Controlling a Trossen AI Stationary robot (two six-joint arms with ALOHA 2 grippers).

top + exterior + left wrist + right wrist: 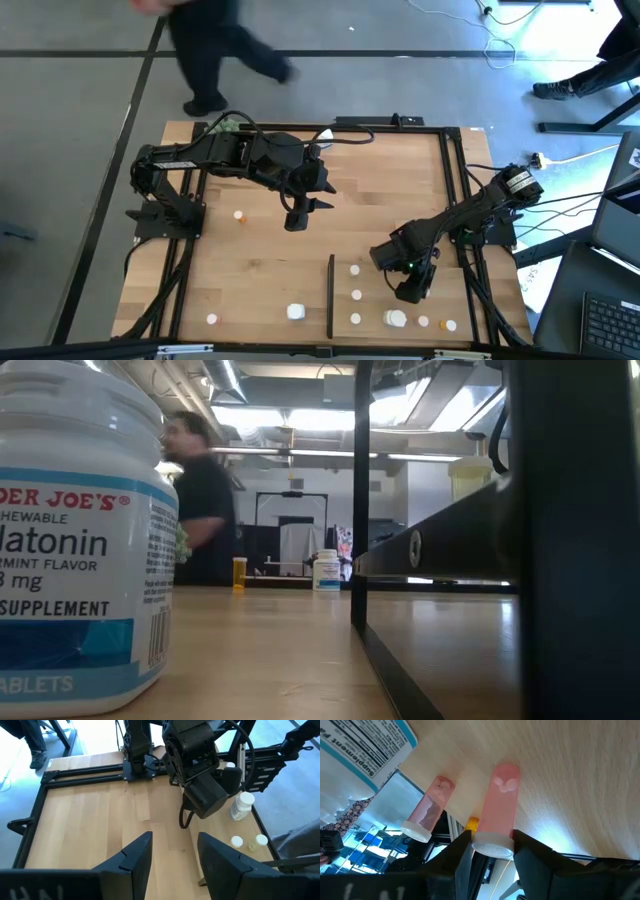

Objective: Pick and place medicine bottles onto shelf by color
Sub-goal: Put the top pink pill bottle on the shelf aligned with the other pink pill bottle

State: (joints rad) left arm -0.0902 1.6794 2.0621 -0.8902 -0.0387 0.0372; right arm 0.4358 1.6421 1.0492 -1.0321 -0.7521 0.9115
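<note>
Since the wooden table [270, 270] fills most of the overhead view, we start there, and we place everything by the black strip [331, 295] that stands on it near the camera-side edge. A person [215, 45] in dark clothes is on the floor beyond the table's far edge, well away from the strip.

The left arm reaches in from the far left corner. Its gripper, the left gripper [295, 218], hangs beyond the strip's far end and a little to the strip's left. Its fingers [135, 855] stand apart with only bare wood between them.

The right arm comes in from the strip's right. The right gripper [410, 290] points down over the shelf [372, 300], the wood on the strip's right side. In its wrist view the two fingers press on either side of the white cap of a pink bottle [502, 795], so we read it as gripped. Whether it is lifted off the wood we cannot tell.

A chunky white bottle [296, 312] stands just left of the strip, and another chunky one [396, 319] right of it. Three small white bottles [356, 295] line up close along the strip's right side. A small pink one and a small orange one [449, 325] sit farther right. A lone orange bottle [238, 214] and a small white one [212, 319] lie well left of the strip.
</note>
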